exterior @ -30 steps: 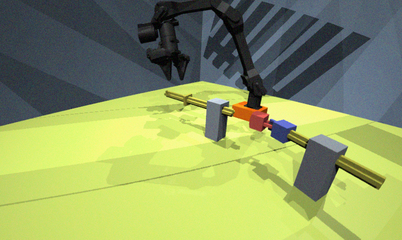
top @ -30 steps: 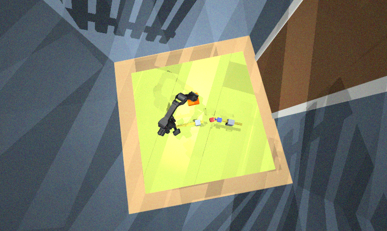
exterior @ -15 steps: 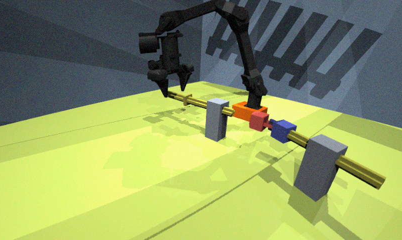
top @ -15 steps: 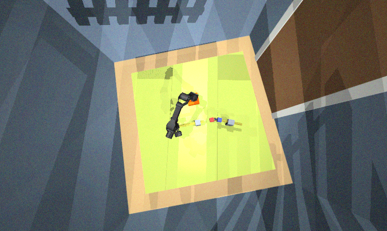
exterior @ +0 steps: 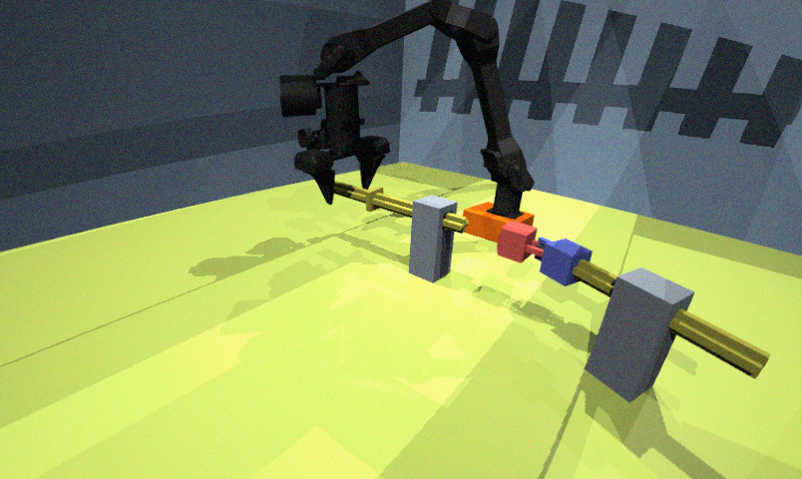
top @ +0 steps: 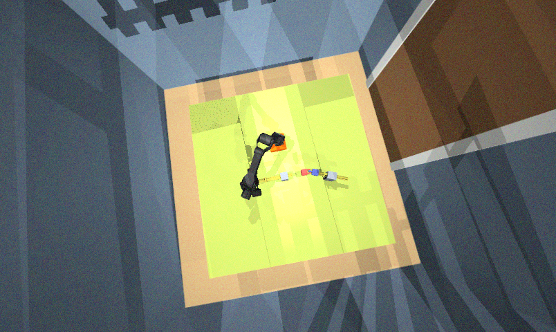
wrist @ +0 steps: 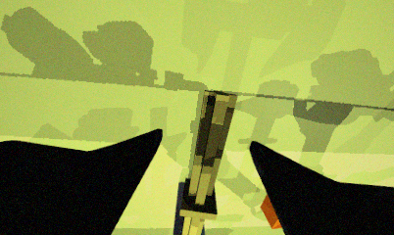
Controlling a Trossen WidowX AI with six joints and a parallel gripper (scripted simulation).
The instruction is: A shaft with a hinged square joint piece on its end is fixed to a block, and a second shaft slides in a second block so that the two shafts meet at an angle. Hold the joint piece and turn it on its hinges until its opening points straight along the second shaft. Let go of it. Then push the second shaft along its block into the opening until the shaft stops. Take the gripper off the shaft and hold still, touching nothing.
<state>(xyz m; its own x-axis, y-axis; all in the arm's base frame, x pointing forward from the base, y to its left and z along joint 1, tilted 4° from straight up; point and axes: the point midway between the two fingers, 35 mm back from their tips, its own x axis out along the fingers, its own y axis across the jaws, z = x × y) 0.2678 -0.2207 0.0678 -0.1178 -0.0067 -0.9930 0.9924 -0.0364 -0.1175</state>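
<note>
The red joint piece is hinged to the blue piece on the end of the first shaft. The second shaft passes through its grey block. Its near end stands apart from the red piece, with a gap between. The red piece's opening faces away from the exterior view. My gripper is open and empty, low at the second shaft's outer end. The shaft shows between the fingertips in the wrist view; contact cannot be told.
The first shaft's grey block stands on the yellow-green surface. A collar sits on the second shaft between the gripper and its block. The orange arm base lies behind the shafts.
</note>
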